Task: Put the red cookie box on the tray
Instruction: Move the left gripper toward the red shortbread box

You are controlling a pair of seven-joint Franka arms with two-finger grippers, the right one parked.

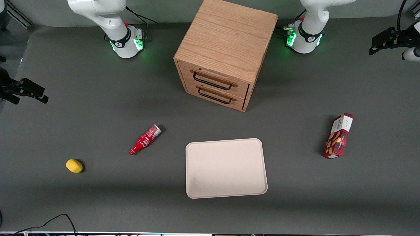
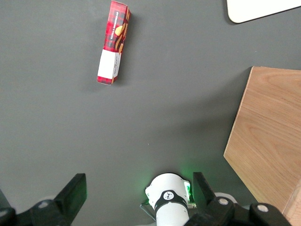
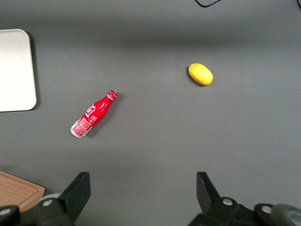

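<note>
While nothing is yet in its grip, the working arm's claw (image 2: 138, 197) hangs high above the counter (image 1: 98, 98) near its own base, its two dark fingers (image 2: 73, 190) spread wide apart. Ordered by size: the wooden drawer cabinet (image 1: 226, 49) stands in the middle, the tray (image 1: 225, 167) lies nearer the front camera than the cabinet and is bare, and the red cookie box (image 1: 338, 136) lies on the counter toward the working arm's end, well apart from the tray. The box rests on a long face, its long axis running nearly straight toward and away from the front camera with a slight slant, its white end panel (image 1: 344, 123) pointing away from that camera. I judge the main risks to be a grasp along the length rather than across the narrow width, which would likely slip or twist the box; a pinch near one end, letting it tilt; and a swing too close to the cabinet's corner.
</note>
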